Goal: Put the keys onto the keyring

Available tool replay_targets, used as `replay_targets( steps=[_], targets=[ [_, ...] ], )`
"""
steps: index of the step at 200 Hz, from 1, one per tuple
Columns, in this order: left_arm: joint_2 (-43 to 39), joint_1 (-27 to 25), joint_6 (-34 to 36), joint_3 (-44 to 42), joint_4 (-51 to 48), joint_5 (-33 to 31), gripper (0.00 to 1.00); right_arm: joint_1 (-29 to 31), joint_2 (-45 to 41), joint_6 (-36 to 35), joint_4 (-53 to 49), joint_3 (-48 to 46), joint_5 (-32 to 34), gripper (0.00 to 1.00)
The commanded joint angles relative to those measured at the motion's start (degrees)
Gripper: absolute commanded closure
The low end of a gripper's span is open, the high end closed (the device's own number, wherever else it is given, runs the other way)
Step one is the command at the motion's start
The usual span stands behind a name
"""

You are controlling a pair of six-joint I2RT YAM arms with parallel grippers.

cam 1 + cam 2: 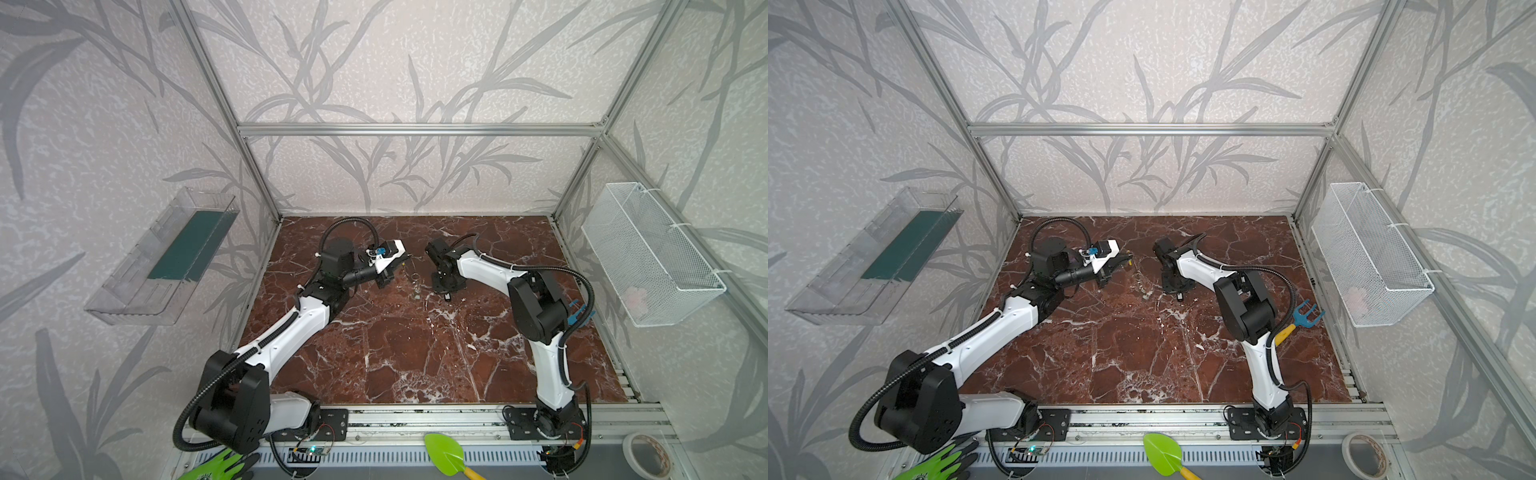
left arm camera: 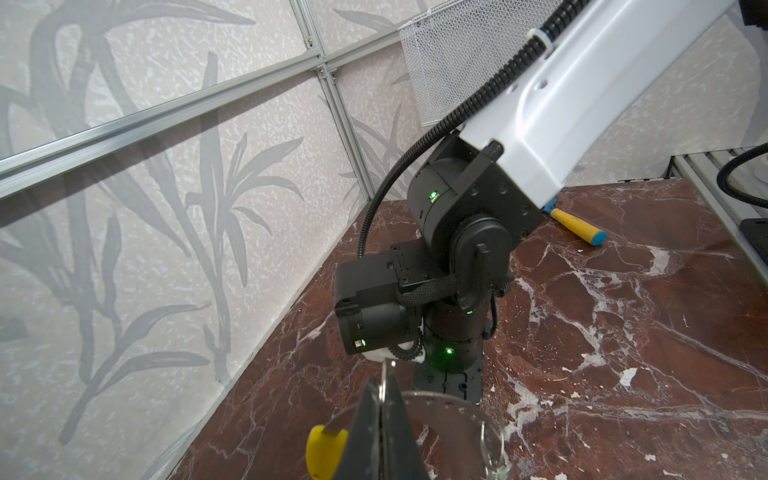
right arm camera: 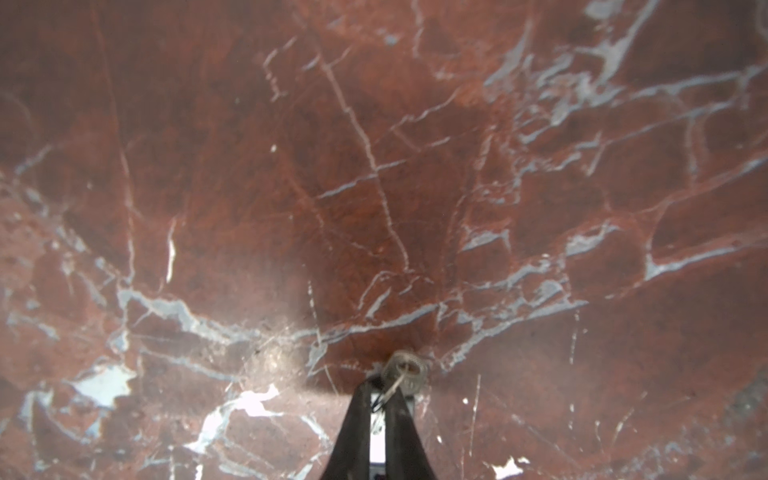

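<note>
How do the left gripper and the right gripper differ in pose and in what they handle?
The left gripper lies roughly level; the right gripper points down at the table. The left is shut on the keyring; the right has the keys at its tips. Both are dark and tapered.

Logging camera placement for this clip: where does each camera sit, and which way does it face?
Top views: high at the front, looking down and back over the red-brown marble tabletop; both arms show.
Left wrist: looks along the left gripper, shut on the thin grey hoop keyring with a yellow sleeve, toward the right arm.
Right wrist: looks down at the tabletop past the right gripper, its tips at the small silvery keys.
Shared: top views and left wrist show the right arm and the white wire-mesh basket.
</note>
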Motion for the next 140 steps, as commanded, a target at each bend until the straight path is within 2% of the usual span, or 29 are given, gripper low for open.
replay_targets(
  steps=[1,29,73,89,140],
  targets=[
    [-0.43,0.38,-0.71,-0.54,2.52,1.26,1.0,0.97,-4.24,-7.29,-0.15,-3.9,-0.95,0.89],
    [-0.38,0.39,-0.8,-0.54,2.56,1.44,1.0,0.44,-8.64,-13.48,0.08,-8.4,1.35,0.87],
    [0.1,0.47,-1.11,-0.27,3.71,1.51,1.0,-1.22,-12.43,-12.21,1.34,-10.16,1.47,0.63],
    [0.15,0.56,-1.24,-0.31,4.29,1.56,1.0,-1.27,-12.48,-10.77,2.65,-10.16,0.54,0.6],
    [0.28,0.86,-1.22,-0.23,4.42,1.31,1.0,-0.93,-7.44,-2.5,-0.75,-4.19,-2.99,0.62]
  ],
)
